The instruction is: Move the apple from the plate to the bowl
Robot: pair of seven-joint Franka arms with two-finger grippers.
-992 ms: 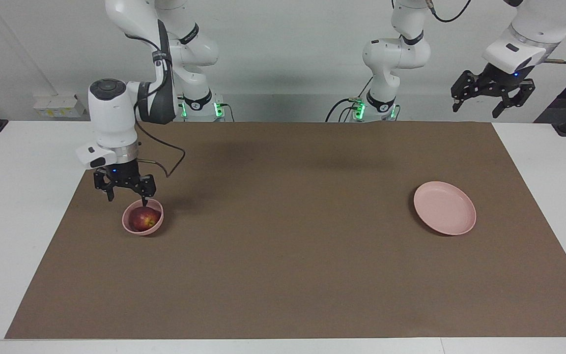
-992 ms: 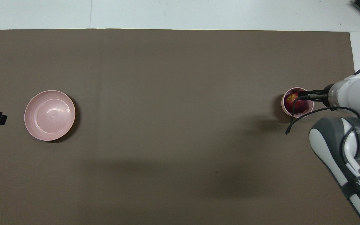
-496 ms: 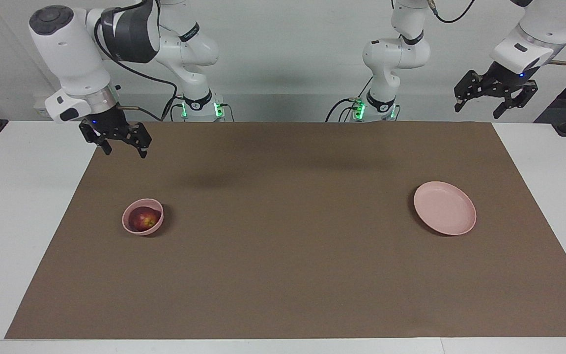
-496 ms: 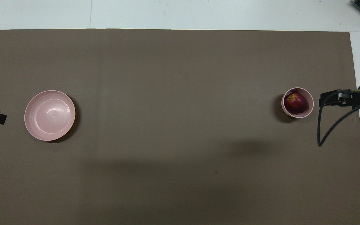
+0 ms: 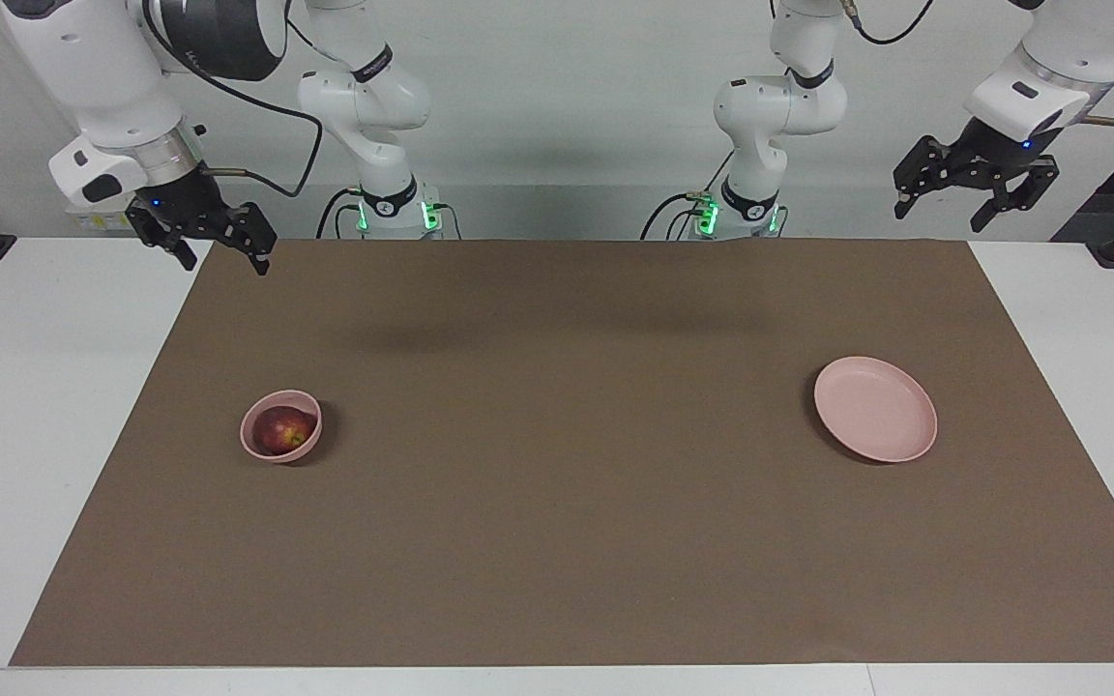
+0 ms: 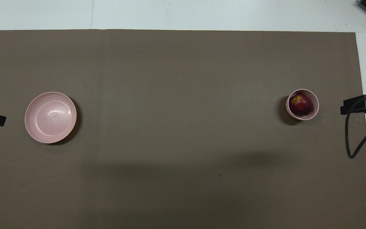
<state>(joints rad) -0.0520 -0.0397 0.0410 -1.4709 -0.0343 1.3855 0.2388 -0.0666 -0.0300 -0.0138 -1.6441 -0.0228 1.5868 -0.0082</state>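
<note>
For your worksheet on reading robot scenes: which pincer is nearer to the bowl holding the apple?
The right pincer. It hangs open in the air at the bowl's end of the table. The left pincer, also open, waits raised at the plate's end.

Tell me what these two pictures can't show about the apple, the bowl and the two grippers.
- Apple: its underside is hidden by the bowl wall, in both views.
- Right gripper: in the overhead view the picture's edge cuts it off; only a dark tip shows.
- Left gripper: same there, only a tip at the edge.
- Plate: nothing on it; underside unseen.
</note>
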